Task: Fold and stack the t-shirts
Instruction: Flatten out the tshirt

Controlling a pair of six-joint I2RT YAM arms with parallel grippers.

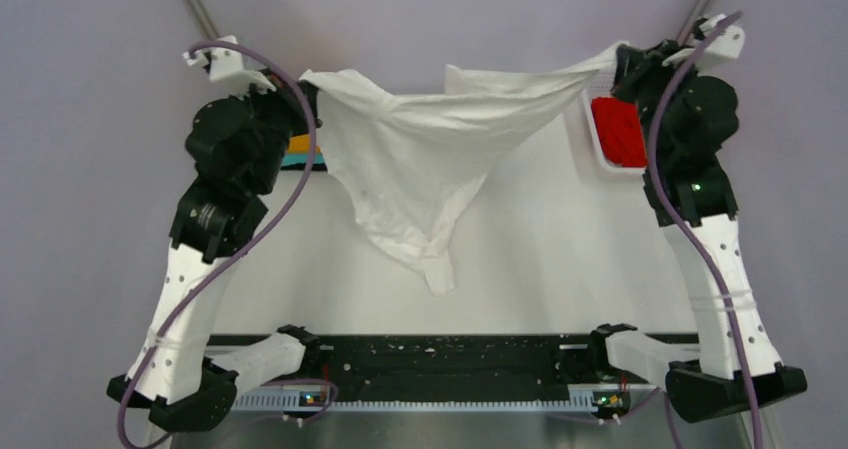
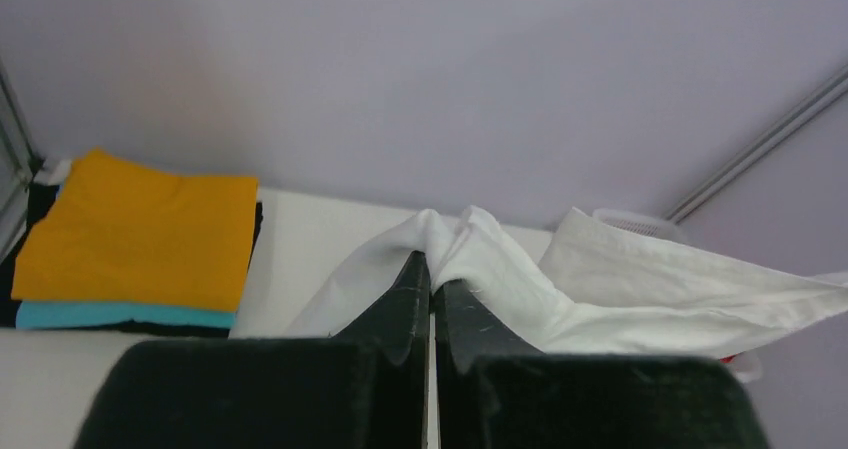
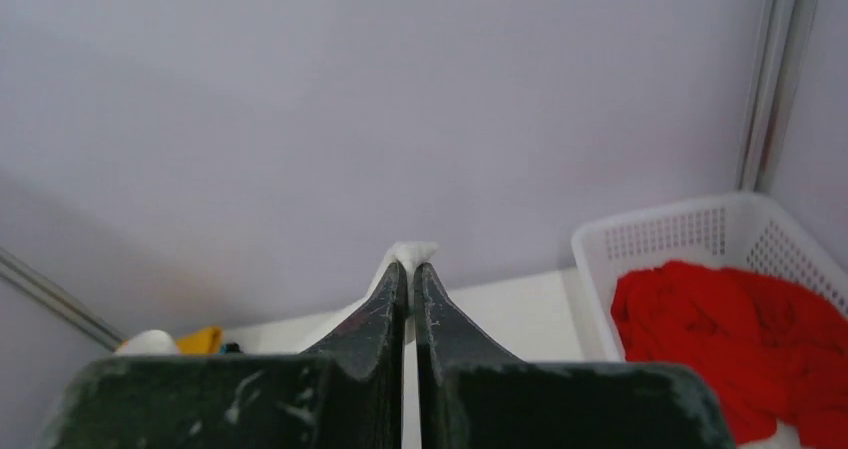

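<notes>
The large white t-shirt (image 1: 420,159) hangs in the air between both arms, its lower part drooping toward the table. My left gripper (image 1: 305,94) is shut on its left corner, and cloth (image 2: 520,279) bunches over the tips of that gripper (image 2: 432,274). My right gripper (image 1: 622,64) is shut on the right corner; a small tuft of white cloth (image 3: 415,252) pokes out above its tips (image 3: 410,269). A folded orange t-shirt (image 2: 140,234) lies on a teal one (image 2: 120,315) at the back left. The red t-shirt (image 3: 740,329) lies crumpled in the basket.
The white mesh basket (image 1: 590,147) stands at the back right, under the right arm; its rim (image 3: 650,219) shows in the right wrist view. The folded stack (image 1: 300,152) sits behind the left arm. Metal frame poles (image 1: 195,4) rise at both back corners.
</notes>
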